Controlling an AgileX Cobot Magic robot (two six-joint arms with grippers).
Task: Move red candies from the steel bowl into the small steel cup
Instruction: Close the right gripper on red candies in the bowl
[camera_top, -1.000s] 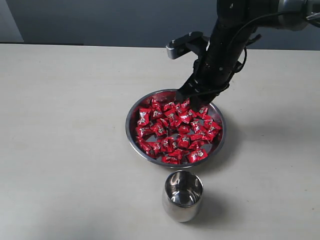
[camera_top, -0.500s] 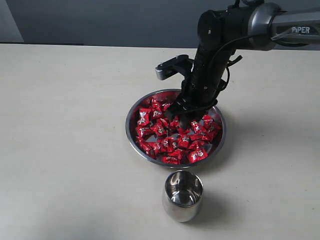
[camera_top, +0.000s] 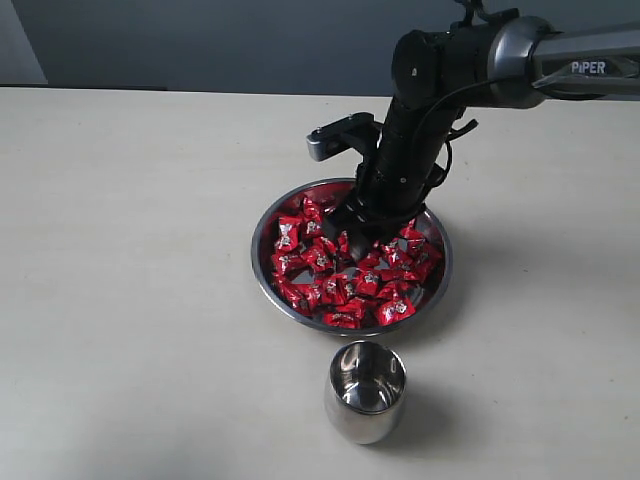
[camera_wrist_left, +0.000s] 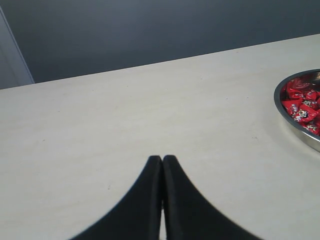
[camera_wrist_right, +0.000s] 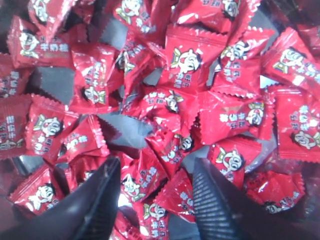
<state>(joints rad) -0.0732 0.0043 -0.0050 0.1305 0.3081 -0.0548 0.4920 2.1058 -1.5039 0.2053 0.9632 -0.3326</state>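
The steel bowl sits mid-table, filled with red candies. My right gripper is lowered into the bowl's far middle, open, its tips down among the wrappers. In the right wrist view the right gripper stands wide with red candies lying between and beyond its fingers, none pinched. The small steel cup stands upright in front of the bowl. My left gripper is shut and holds nothing, hovering over bare table left of the steel bowl.
A beige table spreads wide to the left and right of the bowl. A dark wall runs behind the far edge. The right arm reaches in from the upper right above the bowl.
The right arm swung lower and leftward into the bowl, and its gripper opened wider and sank among the candies. The left gripper, bowl and cup stayed put.
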